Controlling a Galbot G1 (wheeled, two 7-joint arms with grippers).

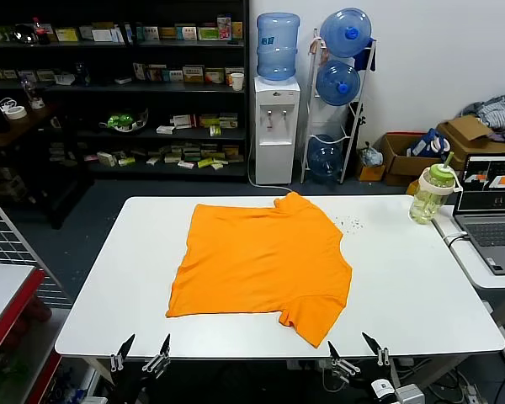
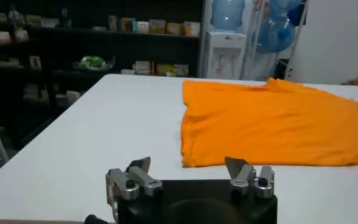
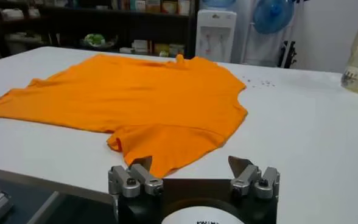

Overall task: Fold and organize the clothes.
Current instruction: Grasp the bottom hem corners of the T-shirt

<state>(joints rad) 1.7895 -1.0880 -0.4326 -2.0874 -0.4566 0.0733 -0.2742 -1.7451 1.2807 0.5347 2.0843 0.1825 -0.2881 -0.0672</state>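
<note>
One T-shirt [image 1: 261, 261] lies flat on the table [image 1: 404, 286]; bottle [image 1: 429, 194] beside.

the shirt [image 1: 261, 257] is plain bright orange, no lettering showing. the surface [image 1: 421, 286] under it is white. right of the shirt, a bottle [image 1: 429, 195] is pale yellow-green with a green lid. both grippers' fingers [image 2: 136, 165] are black and silver.

White desk [image 1: 421, 295] in mid-room; behind it a white water dispenser [image 1: 275, 126] against a pale wall [image 1: 454, 50]; dark stocked shelving [image 1: 118, 84] left of the dispenser; bottle rack [image 1: 341, 93] right of it; cardboard boxes [image 1: 404, 156] farther right; blue-grey floor [image 1: 109, 202].
</note>
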